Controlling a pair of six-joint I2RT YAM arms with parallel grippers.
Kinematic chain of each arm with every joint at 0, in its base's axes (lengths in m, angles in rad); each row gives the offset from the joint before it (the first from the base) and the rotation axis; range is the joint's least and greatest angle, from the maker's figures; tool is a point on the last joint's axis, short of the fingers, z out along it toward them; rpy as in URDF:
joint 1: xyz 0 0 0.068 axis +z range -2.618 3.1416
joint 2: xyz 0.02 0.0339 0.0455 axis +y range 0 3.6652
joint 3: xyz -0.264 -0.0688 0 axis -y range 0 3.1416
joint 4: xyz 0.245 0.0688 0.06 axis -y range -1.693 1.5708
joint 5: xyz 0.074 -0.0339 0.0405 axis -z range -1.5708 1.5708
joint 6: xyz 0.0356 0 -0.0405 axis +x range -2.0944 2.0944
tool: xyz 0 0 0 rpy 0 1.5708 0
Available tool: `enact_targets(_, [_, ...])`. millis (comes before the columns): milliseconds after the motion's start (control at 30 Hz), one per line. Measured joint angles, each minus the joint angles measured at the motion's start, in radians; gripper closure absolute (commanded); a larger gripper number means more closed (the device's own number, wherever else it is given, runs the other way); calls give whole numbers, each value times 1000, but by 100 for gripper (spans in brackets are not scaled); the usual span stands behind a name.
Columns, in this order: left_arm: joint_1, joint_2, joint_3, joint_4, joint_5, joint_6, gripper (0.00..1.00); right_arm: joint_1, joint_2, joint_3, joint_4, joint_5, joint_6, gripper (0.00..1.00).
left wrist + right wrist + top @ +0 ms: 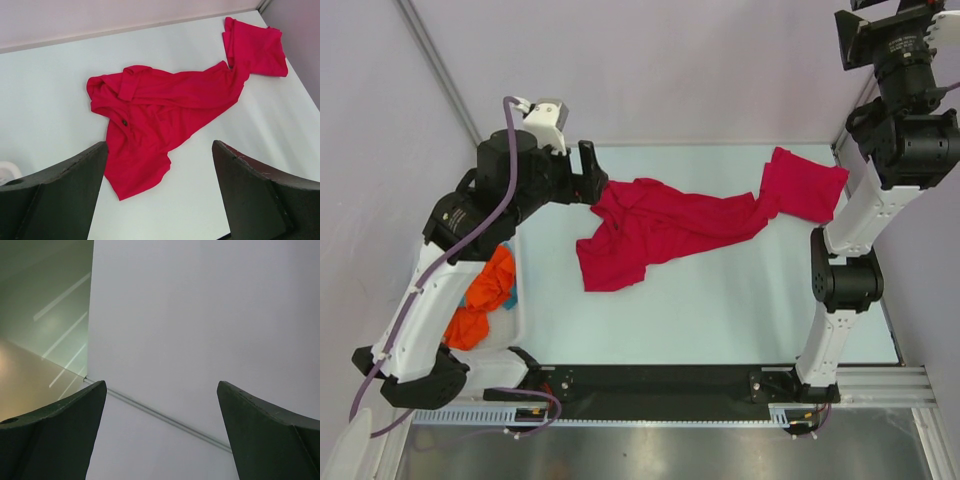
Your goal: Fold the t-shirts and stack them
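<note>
Hovering near the left end of the crimson t-shirt [660, 225], your left gripper [592, 172] is holding its fingers spread wide with nothing between them. That is the relation you are working from: the cloth is lying to the right of that claw and a little toward you, crumpled on the pale table [720, 320]. The shirt's long axis is running across the table from its bunched end beside the left claw toward the far right corner, where a flatter red piece [807, 183] is sitting. In the left wrist view, you can see that this piece belongs to the same garment. Your right gripper [161, 384] is also standing fully spread and empty, but it is raised high and pointing at the wall [200, 315]. So the left arm is by far the nearer one to the bunched end, though the right arm's base is sitting closer to the far right piece. You are probably facing a spreading-out step first, since none of the main bunch is lying flat yet.
</note>
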Motion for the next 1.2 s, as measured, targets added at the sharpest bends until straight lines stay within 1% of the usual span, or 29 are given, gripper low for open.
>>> enact_targets(100, [1, 18, 16, -7, -3, 0, 10, 0, 34, 54, 2, 12, 0, 0])
enact_targets(233, [1, 53, 41, -8, -1, 0, 10, -2, 121, 192, 3, -5, 0, 0])
enact_targets(300, [1, 64, 48, -10, 0, 0, 10, -23, 122, 200, 2, 60, -1, 0])
enact_targets(333, [1, 67, 50, -10, 0, 0, 10, -53, 107, 182, 6, 150, -2, 0])
enact_targets(367, [1, 68, 51, -13, -1, 0, 10, -72, 84, 158, 6, 204, 0, 0])
enact_targets(400, [1, 68, 54, -18, -2, 0, 10, -103, 42, 97, 8, 272, -2, 0])
enact_targets(433, [1, 67, 60, -23, -3, 0, 10, -134, -16, 5, 14, 329, 0, 0])
enact_targets(467, [1, 67, 65, -26, -6, 0, 10, -162, -97, -124, 17, 388, -1, 0])
enact_targets(533, [1, 65, 71, -31, -11, -1, 10, -220, -312, -466, 9, 478, 4, 0])
enact_targets(567, [1, 64, 73, -34, -11, -1, 10, -258, -431, -658, 4, 512, 64, 0])
enact_targets(600, [1, 64, 76, -37, -11, -1, 10, -288, -542, -816, -1, 534, 127, 0])
enact_targets(667, [1, 64, 79, -44, -13, -1, 11, -386, -847, -1218, -92, 568, 354, 0])
enact_targets(700, [1, 64, 80, -45, -14, -2, 11, -426, -949, -1313, -124, 604, 439, 0])
enact_targets(733, [1, 64, 82, -48, -14, -2, 11, -455, -994, -1328, -111, 640, 492, 0])
enact_targets(767, [1, 65, 84, -49, -15, -2, 12, -467, -1003, -1313, -76, 655, 513, 0])
enact_targets(833, [-2, 72, 93, -54, -17, -4, 12, -470, -981, -1287, 58, 704, 463, 0])
enact_targets(900, [-11, 83, 103, -54, -19, -12, 12, -454, -878, -1212, 123, 750, 375, 0])
enact_targets(967, [-27, 91, 103, -56, -24, -19, 12, -430, -725, -1104, 127, 780, 288, 0])
enact_targets(1033, [-43, 106, 112, -60, -29, -25, 12, -391, -587, -1030, 115, 804, 206, 0])
enact_targets(1133, [-61, 130, 132, -60, -37, -29, 12, -302, -459, -974, 87, 838, 108, 0])
enact_targets(1200, [-69, 144, 143, -63, -39, -29, 12, -240, -412, -942, 74, 856, 69, 0])
